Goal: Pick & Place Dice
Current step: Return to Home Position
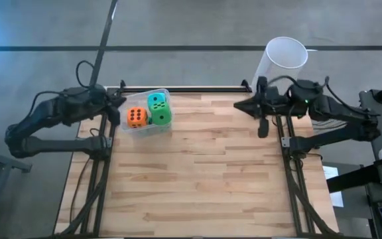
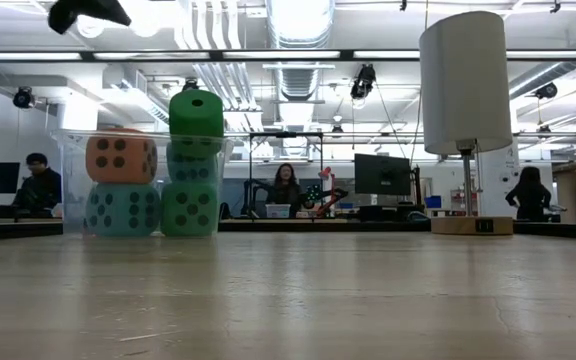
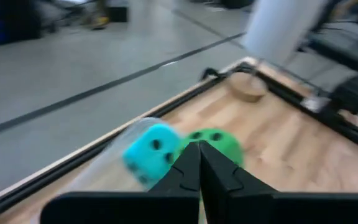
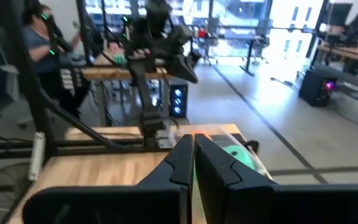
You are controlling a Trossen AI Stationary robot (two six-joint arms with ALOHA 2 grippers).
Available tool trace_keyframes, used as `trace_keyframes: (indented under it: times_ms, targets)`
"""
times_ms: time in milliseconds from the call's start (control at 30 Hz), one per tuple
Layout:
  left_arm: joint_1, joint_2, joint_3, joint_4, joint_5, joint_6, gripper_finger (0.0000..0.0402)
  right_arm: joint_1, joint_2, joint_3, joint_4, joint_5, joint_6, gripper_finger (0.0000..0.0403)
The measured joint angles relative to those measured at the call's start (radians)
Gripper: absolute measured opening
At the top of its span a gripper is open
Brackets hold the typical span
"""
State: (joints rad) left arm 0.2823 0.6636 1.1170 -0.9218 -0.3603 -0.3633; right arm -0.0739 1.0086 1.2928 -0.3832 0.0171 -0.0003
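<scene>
Black pips dot every cube: an orange die (image 1: 136, 117), a teal die (image 2: 122, 209) and bright green dice (image 2: 196, 113), the green ones' spots looking darkest. The plastic tub (image 1: 141, 131) is colourless and see-through. The tall cylinder (image 1: 282, 60) is plain white. The table (image 1: 204, 172) is pale wood in narrow, streaky planks, edged in black.

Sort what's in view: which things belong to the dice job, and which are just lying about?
Job: orange die, teal die, green die, clear tub holding them.
Lying about: white cylinder.
</scene>
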Motion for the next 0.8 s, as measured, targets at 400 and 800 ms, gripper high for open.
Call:
trace_keyframes:
  times_ms: [400, 800]
  targets:
    - [-0.039, -0.191, -0.338, 0.524, 0.243, 0.105, 0.0001, 0.044, -0.342, -0.398, 0.328, 0.001, 0.080, 0.0013]
    - [-0.039, -0.444, -0.422, 0.559, 0.242, 0.106, 0.0001, 0.044, -0.601, -0.554, 0.376, 0.012, 0.099, 0.0013]
